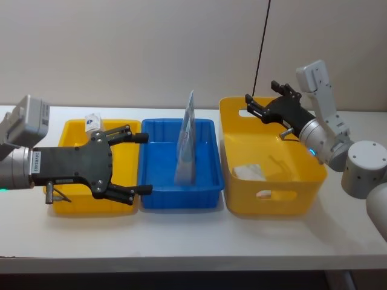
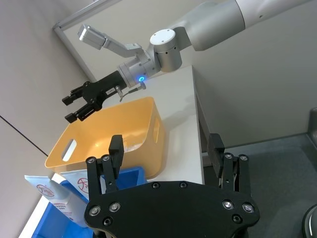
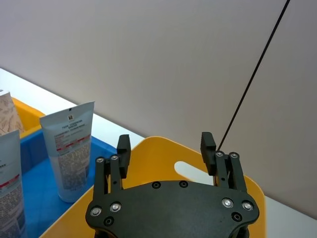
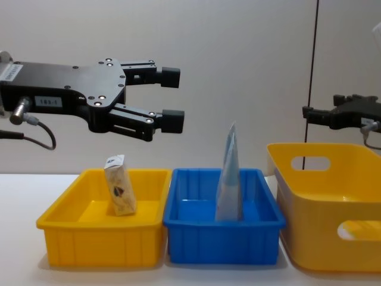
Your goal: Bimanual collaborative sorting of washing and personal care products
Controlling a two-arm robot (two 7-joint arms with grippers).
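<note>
Tall pale blue tube: stands upright in the blue bin, near its middle. Tapers from a rounded base to a thin flat edge at the top, with pale print on its face. Long axis vertical, narrow end toward 12 o'clock in the chest view, base at 6. Seen edge-on from the head, with the top seam running roughly 12 to 6.

Small cream packet with a dark logo: at about 10 o'clock from the tube, upright and leaning slightly inside the low yellow bin, near its far wall. Whitish pouch: at about 4 o'clock from the tube, lying flat on the floor of the tall yellow bin; little of it visible.

Left gripper: at 9 o'clock from the tube, raised above the low yellow bin, fingers spread wide, holding nothing, tips pointing toward 3. Right gripper: at 2 o'clock from the tube, above the far rim of the tall yellow bin, fingers apart and empty, pointing toward 9. All three bins side by side on the white table.
</note>
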